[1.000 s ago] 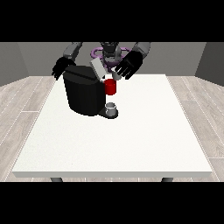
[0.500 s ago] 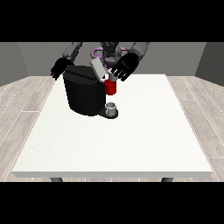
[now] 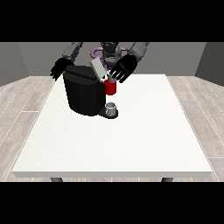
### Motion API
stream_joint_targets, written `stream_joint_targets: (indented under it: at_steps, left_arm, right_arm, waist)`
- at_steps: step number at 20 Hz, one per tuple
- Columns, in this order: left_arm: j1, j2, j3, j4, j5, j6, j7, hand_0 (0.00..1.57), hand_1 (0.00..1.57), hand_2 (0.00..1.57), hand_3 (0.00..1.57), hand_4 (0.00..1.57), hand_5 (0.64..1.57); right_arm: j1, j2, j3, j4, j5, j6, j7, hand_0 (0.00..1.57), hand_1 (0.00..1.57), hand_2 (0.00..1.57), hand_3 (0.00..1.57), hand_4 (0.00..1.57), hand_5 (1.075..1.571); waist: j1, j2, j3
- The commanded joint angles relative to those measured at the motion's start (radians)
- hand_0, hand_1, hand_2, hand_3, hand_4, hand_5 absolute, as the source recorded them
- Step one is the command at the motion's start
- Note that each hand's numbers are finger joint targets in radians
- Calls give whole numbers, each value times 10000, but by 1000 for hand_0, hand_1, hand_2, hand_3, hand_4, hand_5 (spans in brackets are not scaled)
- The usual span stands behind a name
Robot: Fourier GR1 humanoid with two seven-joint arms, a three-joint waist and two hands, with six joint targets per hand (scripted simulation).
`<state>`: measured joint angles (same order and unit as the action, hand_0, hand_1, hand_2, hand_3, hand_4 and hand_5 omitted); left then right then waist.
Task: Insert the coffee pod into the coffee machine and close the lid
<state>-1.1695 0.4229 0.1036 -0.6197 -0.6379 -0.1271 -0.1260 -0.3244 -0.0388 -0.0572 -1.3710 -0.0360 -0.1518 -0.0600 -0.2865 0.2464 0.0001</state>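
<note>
The hand at the view's left (image 3: pixel 58 68) hangs behind the machine (image 3: pixel 85 94), fingers loose, holding nothing. The lid (image 3: pixel 98 69) sticks up tilted, just left of the spread fingers of the hand at the view's right (image 3: pixel 122 69). That hand is nearer. A grey thing (image 3: pixel 111 107) sits below those fingers, on the machine's base.

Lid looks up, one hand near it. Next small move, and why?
Probably lower the grey pod in the hand at the view's right into the red holder of the black coffee machine, before closing the lid. The lid stands tilted up above the machine's top, and that hand, fingers spread, is right beside it, above the red holder at the machine. The other hand sits behind the machine.
</note>
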Motion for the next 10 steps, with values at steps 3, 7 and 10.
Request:
stream_joint_targets:
  at_steps: [3, 7, 10]
  left_arm:
    - [106, -208, -52, 21, -126, -18, 370, 1164, 1164, 1239, 1182, 492, 1571]
    - [-307, -356, -14, 126, -165, 6, 592, 1221, 1221, 1275, 1199, 488, 1571]
    - [-97, 175, -17, 206, -228, -325, 8, 1230, 1230, 1274, 1180, 481, 1571]
  right_arm:
    - [295, -460, -427, 265, -490, 653, -236, 0, 0, 0, 0, 457, 1571]
    - [-156, 3, -32, 263, 61, -44, -286, 0, 0, 0, 0, 443, 1571]
    - [-257, -241, -304, 77, -211, 54, 166, 0, 0, 0, 0, 446, 1571]
  waist:
    - [-38, -182, 4]
    - [21, 243, 3]
    - [79, 274, 0]
